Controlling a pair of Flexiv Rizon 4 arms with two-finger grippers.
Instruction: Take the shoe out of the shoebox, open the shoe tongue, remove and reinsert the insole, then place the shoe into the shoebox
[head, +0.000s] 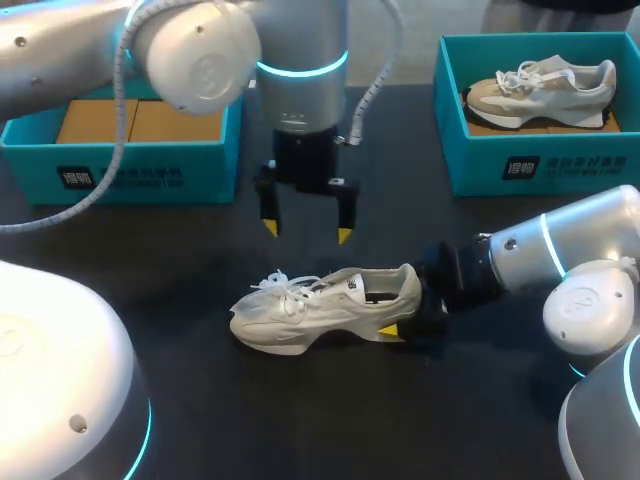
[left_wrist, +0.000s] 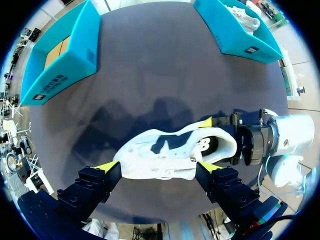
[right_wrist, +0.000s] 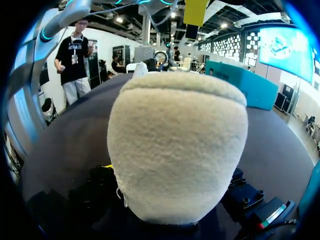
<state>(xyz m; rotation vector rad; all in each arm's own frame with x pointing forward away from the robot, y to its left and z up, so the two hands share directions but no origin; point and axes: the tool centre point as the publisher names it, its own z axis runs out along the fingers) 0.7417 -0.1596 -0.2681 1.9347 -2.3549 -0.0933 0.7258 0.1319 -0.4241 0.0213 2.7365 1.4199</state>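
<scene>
Head view: left gripper (head: 307, 232), fingers apart, hangs above the white shoe (head: 325, 308) on the table (head: 200, 400). Right gripper (head: 400, 306) clamps its heel. Beyond, the teal shoebox (head: 150, 165) and second shoebox (head: 560, 170) bear black labels (head: 522, 168).
Left wrist view: the right gripper's far finger shows.
Right wrist view: the heel sits between the fingers.
</scene>
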